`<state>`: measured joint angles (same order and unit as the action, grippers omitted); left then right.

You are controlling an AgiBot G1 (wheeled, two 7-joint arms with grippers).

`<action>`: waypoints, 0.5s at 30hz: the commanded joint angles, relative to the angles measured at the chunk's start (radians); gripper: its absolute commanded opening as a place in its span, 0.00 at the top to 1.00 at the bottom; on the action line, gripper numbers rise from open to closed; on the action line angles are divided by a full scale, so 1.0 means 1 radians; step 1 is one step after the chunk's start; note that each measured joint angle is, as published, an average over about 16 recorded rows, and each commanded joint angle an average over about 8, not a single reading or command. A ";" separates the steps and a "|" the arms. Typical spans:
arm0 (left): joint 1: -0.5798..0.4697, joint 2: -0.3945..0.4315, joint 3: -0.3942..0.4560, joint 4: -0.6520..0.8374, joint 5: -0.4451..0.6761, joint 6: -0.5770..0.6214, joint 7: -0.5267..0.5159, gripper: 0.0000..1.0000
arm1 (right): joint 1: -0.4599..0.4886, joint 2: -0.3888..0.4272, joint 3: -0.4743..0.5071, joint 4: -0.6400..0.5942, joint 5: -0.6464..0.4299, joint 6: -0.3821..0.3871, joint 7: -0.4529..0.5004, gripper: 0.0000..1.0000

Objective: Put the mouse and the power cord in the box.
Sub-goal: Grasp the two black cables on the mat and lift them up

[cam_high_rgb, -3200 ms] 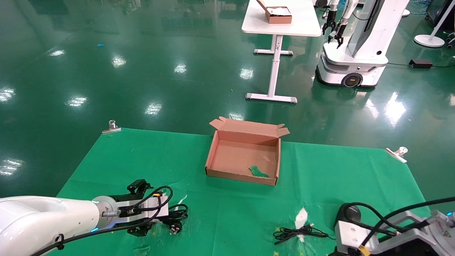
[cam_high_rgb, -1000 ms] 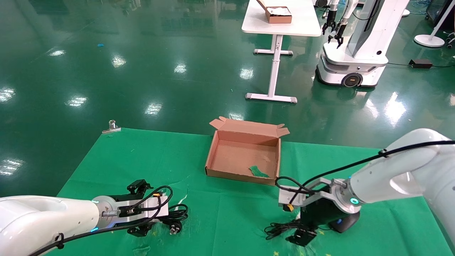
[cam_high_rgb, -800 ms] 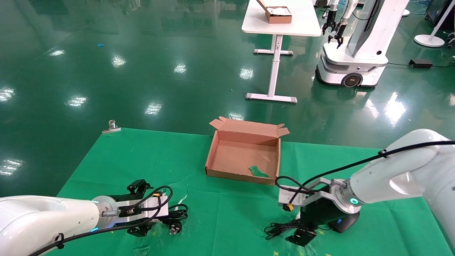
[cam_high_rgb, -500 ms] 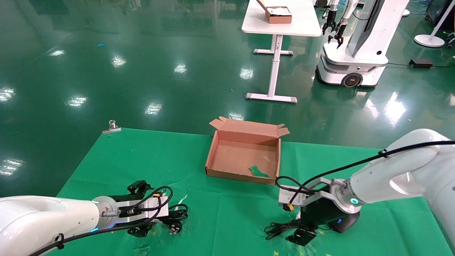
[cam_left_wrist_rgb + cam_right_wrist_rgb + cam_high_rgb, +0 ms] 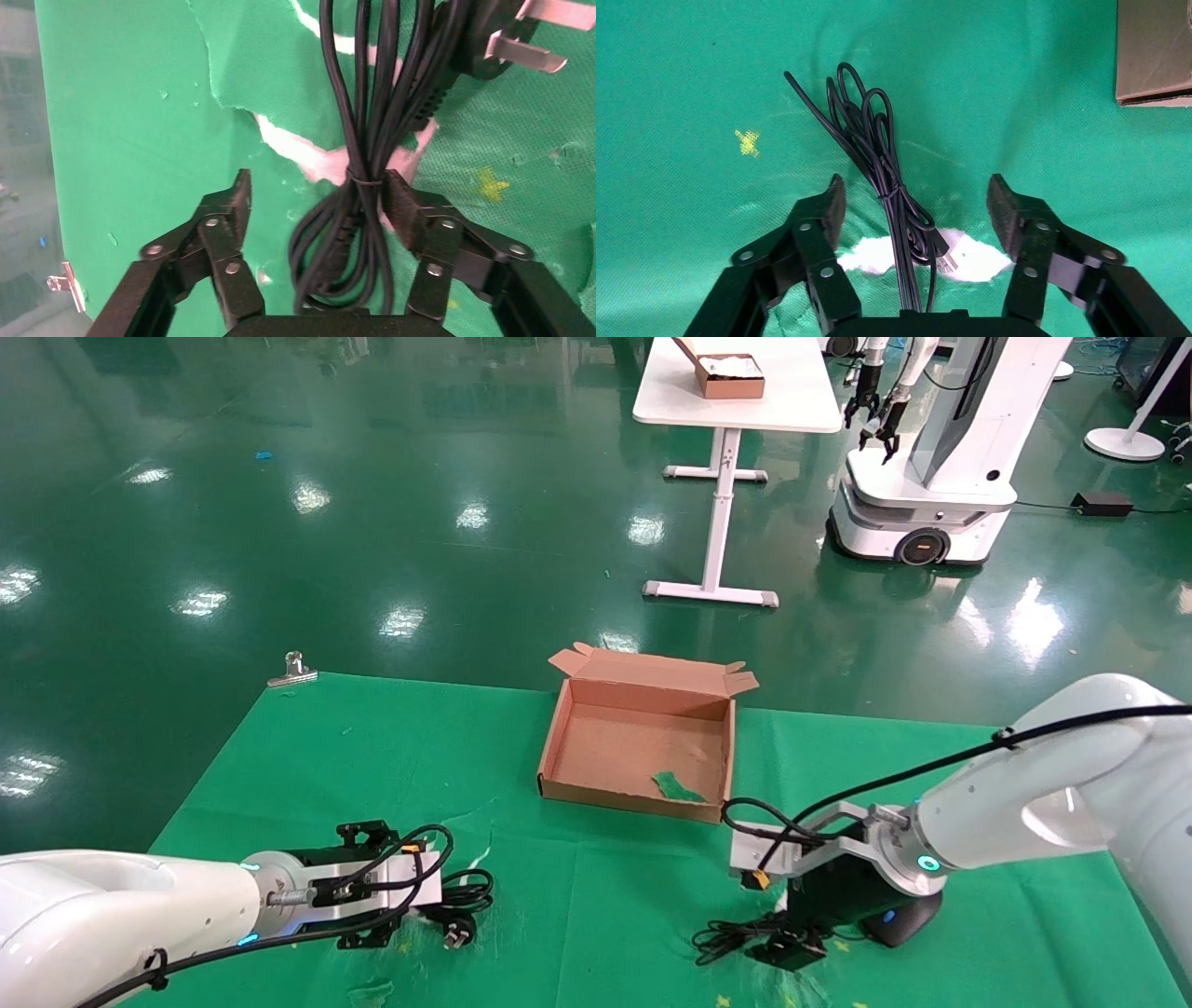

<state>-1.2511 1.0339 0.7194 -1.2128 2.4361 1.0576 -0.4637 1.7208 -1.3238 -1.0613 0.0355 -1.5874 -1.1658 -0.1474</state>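
Your worktop (image 5: 307, 747) is covered in green cloth, with the box (image 5: 637, 744) at the far middle: lid hinged back and away from you, long axis running left to right, and only a green scrap lying inside. Your left arm reaches in low from the near left edge, with its forearm almost level. The left gripper (image 5: 315, 203) has its fingers (image 5: 237, 200) spread around the power cord (image 5: 365, 140), not clamped; one finger pad touches the bundle at its tie and the other stands apart. The cord's loops run lengthwise along the gripper's axis, and the pronged plug (image 5: 492, 42) lies at the far end, pointing sideways. Your right arm bends in from the right side, elbow high and wrist tipped down over the near right of the cloth. The right gripper (image 5: 912, 203) has its fingers (image 5: 1003, 203) wide open, straddling the mouse cable (image 5: 877, 154), neither pad touching it. The cable bundle is stretched along the gripper's axis, with the USB plug (image 5: 945, 258) near the palm. The mouse (image 5: 899, 922) sits on the cloth just right of that wrist, blue light showing, well short of the box.
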 commanded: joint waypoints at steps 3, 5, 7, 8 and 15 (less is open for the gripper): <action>0.000 0.000 0.000 0.000 0.000 0.000 0.000 1.00 | 0.000 0.000 0.000 0.000 0.000 0.000 0.000 1.00; 0.000 0.000 0.000 0.000 0.000 0.000 0.000 1.00 | 0.000 0.000 0.000 0.000 0.000 0.000 0.000 1.00; 0.000 0.000 0.000 0.000 0.000 0.000 0.000 1.00 | 0.000 0.000 0.000 0.001 0.000 -0.001 -0.001 1.00; 0.000 0.000 0.000 0.000 0.000 0.000 0.000 1.00 | 0.000 0.001 0.000 0.001 0.000 -0.001 -0.001 1.00; 0.000 0.000 0.000 0.000 0.001 0.000 0.000 1.00 | 0.000 0.001 0.000 0.001 0.000 -0.001 -0.001 1.00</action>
<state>-1.2511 1.0339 0.7193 -1.2129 2.4372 1.0573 -0.4637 1.7209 -1.3230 -1.0613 0.0366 -1.5873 -1.1670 -0.1482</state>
